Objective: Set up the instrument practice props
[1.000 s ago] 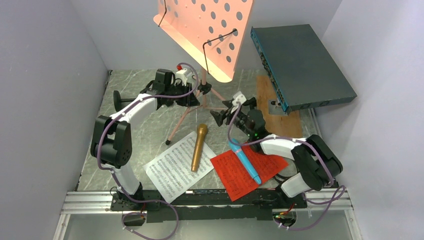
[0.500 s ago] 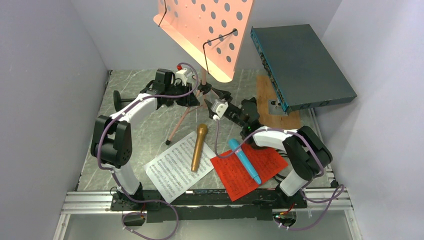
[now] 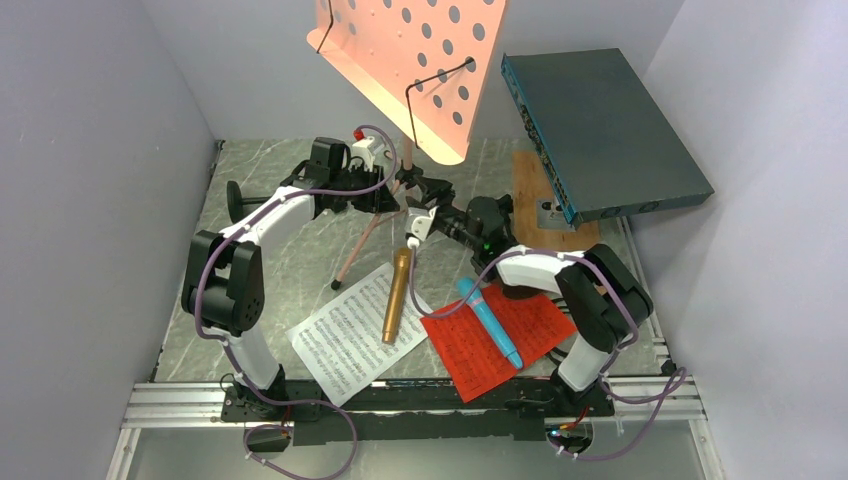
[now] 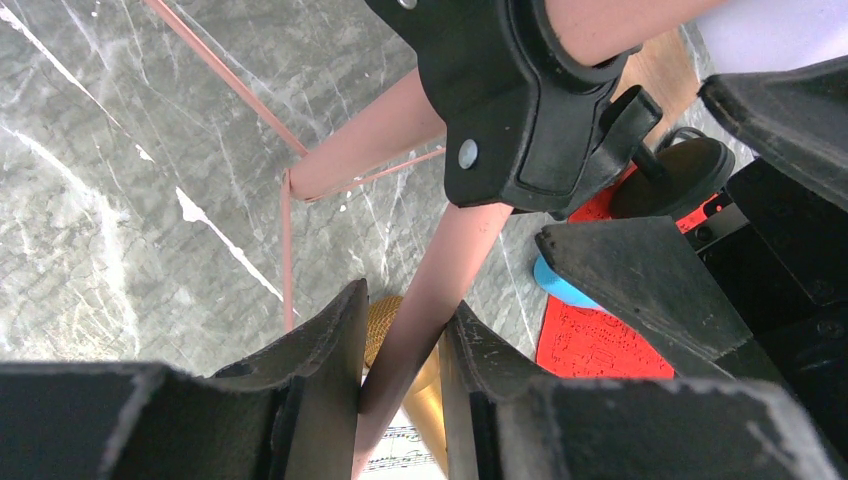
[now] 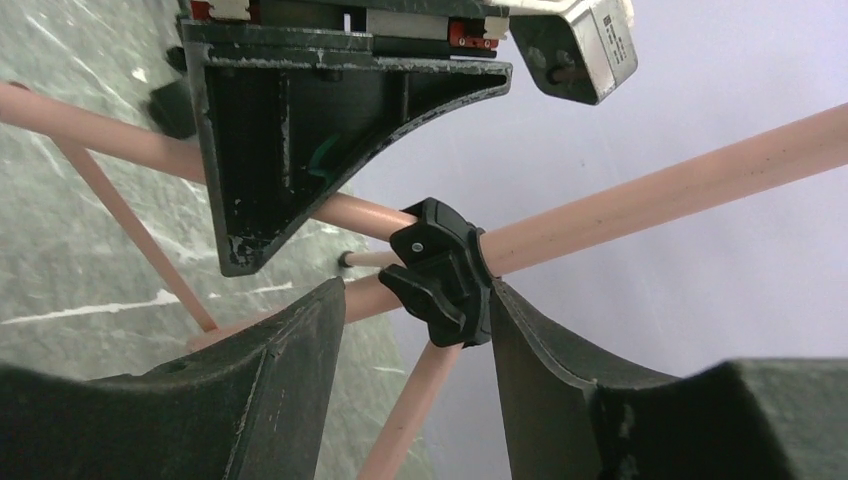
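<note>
The pink hole-punched music desk point(image 3: 420, 60) stands tilted on its pink tripod at the back. My left gripper point(image 3: 385, 197) is shut on one pink tripod leg point(image 4: 425, 320), just below the black hub point(image 4: 520, 110). My right gripper point(image 3: 420, 197) is open, its jaws either side of that black hub point(image 5: 445, 272). The gold microphone point(image 3: 397, 293) lies on the white sheet point(image 3: 345, 345). The blue microphone point(image 3: 490, 322) lies on the red sheet point(image 3: 475, 345). One black round-based pole point(image 3: 240, 197) lies at the left. A second black round base point(image 4: 672, 178) shows in the left wrist view.
A large dark-teal box point(image 3: 600, 130) leans at the back right over a wooden board point(image 3: 560, 240). Grey walls close in on the left, back and right. The tripod's thin legs point(image 3: 355, 255) spread over the marble table.
My right gripper has moved the last short way to the tripod hub. My left gripper has stayed shut on the tripod leg.
</note>
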You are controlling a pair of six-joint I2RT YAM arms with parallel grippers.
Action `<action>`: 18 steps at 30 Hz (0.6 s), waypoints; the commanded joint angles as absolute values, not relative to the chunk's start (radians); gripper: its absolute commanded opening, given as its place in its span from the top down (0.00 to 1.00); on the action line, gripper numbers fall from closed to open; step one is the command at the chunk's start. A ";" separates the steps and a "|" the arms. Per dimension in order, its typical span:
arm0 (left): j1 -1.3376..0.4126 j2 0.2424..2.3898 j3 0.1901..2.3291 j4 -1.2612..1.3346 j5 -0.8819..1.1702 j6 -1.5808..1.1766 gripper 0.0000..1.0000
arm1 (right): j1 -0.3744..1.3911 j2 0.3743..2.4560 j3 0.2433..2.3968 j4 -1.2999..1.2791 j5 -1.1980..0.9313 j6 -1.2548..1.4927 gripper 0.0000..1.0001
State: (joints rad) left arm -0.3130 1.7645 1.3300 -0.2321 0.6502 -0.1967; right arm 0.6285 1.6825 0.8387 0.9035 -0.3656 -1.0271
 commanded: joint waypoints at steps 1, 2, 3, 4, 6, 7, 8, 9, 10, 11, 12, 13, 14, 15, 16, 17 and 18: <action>-0.305 1.807 1.313 -0.379 0.603 -0.240 1.00 | 0.650 1.721 0.863 0.946 -0.292 -1.126 0.44; -0.305 1.807 1.310 -0.381 0.604 -0.239 1.00 | 0.655 1.734 0.868 0.953 -0.273 -1.142 0.47; -0.305 1.806 1.311 -0.381 0.601 -0.238 1.00 | 0.660 1.746 0.874 0.961 -0.253 -1.152 0.51; -0.305 1.804 1.311 -0.383 0.599 -0.237 1.00 | 0.665 1.761 0.882 0.977 -0.227 -1.154 0.58; -0.305 1.801 1.312 -0.385 0.596 -0.235 1.00 | 0.675 1.794 0.896 1.033 -0.143 -1.150 0.68; -0.305 1.800 1.312 -0.385 0.593 -0.233 1.00 | 0.680 1.817 0.898 1.084 -0.106 -1.141 0.70; -0.305 1.798 1.311 -0.386 0.593 -0.233 1.00 | 0.687 1.830 0.899 1.109 -0.075 -1.130 0.72; -0.304 1.798 1.311 -0.387 0.594 -0.233 1.00 | 0.692 1.836 0.892 1.147 -0.056 -1.108 0.73; -0.304 1.798 1.311 -0.385 0.592 -0.234 1.00 | 0.695 1.836 0.886 1.173 -0.052 -1.075 0.75; -0.304 1.796 1.310 -0.384 0.592 -0.235 1.00 | 0.697 1.830 0.881 1.185 -0.051 -1.004 0.82; -0.303 1.796 1.310 -0.384 0.593 -0.236 1.00 | 0.700 1.825 0.884 1.180 -0.043 -0.937 0.90; -0.302 1.796 1.310 -0.382 0.593 -0.237 1.00 | 0.702 1.817 0.889 1.169 -0.031 -0.849 0.95; -0.301 1.796 1.309 -0.381 0.594 -0.240 1.00 | 0.703 1.809 0.892 1.151 -0.029 -0.771 0.98; -0.301 1.796 1.309 -0.381 0.596 -0.241 1.00 | 0.703 1.801 0.893 1.131 -0.037 -0.698 1.00; -0.299 1.796 1.307 -0.379 0.597 -0.244 1.00 | 0.703 1.795 0.894 1.123 -0.037 -0.531 1.00; -0.299 1.796 1.306 -0.377 0.597 -0.245 1.00 | 0.703 1.795 0.895 1.124 -0.019 -0.427 1.00; -0.298 1.796 1.305 -0.376 0.596 -0.247 1.00 | 0.704 1.797 0.901 1.123 0.040 -0.307 1.00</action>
State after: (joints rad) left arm -0.3061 1.7645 1.3300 -0.2295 0.6422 -0.2016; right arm 0.6994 1.8229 0.8707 1.1278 -0.0517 -0.7860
